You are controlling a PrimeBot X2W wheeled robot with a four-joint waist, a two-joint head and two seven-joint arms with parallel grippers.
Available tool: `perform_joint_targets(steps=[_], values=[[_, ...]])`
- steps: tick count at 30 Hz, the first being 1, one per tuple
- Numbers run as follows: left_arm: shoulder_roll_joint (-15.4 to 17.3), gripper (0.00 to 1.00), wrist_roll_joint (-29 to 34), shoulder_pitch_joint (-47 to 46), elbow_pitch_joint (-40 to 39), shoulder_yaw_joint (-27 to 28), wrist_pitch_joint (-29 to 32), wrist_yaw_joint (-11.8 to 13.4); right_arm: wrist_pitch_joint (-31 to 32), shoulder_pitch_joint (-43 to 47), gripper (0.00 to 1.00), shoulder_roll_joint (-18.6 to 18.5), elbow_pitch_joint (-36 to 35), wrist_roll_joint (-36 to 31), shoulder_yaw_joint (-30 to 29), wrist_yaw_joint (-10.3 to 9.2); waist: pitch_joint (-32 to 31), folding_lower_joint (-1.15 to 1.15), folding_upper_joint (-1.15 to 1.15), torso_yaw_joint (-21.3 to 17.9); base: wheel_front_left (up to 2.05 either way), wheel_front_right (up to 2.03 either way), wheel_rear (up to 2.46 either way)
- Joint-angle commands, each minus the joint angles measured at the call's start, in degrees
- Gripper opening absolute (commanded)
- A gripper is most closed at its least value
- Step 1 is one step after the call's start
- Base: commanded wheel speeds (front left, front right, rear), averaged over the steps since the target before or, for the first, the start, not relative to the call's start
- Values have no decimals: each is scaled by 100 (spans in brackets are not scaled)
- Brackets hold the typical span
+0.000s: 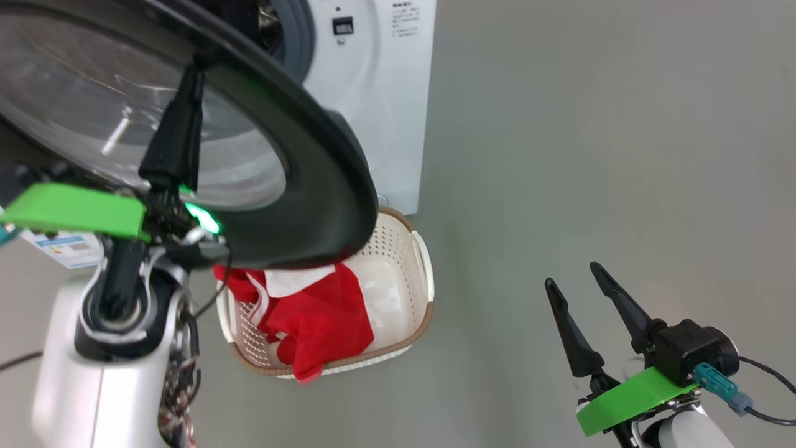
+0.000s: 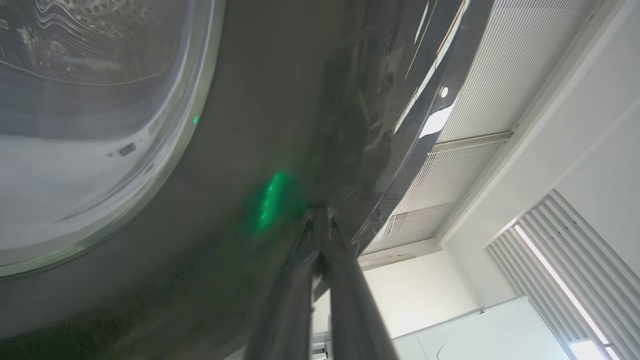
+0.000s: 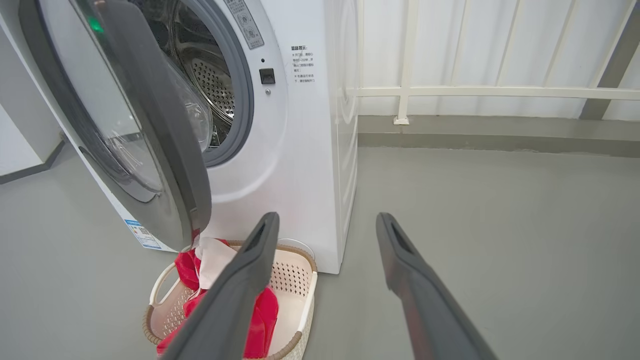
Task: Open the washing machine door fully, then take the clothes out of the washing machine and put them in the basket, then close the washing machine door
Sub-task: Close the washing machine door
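Left gripper (image 2: pixel 319 220) clenched on nothing, tips against the door (image 1: pixel 323 162) rim just ahead. Door half open; I judge it rigid, heavy and slick, so I'd push the rim, not the glass. Clothes (image 1: pixel 317 317) lie in the basket (image 1: pixel 429 311) below. Right gripper (image 1: pixel 575 280) released, idle.

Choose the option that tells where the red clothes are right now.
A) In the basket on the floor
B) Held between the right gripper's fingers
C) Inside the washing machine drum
A: the clothes lie in the basket, which stands on the floor in front of the washing machine, while the right gripper is open with nothing between its fingers.
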Motion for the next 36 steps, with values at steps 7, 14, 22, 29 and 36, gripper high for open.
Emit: perform_joint_targets(steps=[7,14,22,29,36], values=[[139,0,147,-696,282,87,-103,-252,-37,-200,100,-69,-181,-33,90,19,257,0,0,-189,0,0,0],[129,0,123,-1148,890,116,-149,-560,-37,-247,100,-91,-195,-50,81,19,332,0,0,-221,0,0,0],[108,49,-127,-965,1297,28,97,-910,-37,-227,100,-66,-161,-48,9,19,145,0,0,-148,0,0,0],[318,100,311,-45,1077,-81,73,-1077,-37,-118,100,5,-178,3,-111,19,-212,0,0,-67,0,0,0],[878,100,2003,1068,413,-626,-1087,-1087,-37,19,100,79,-271,26,-152,19,-552,0,0,-4,0,0,0]])
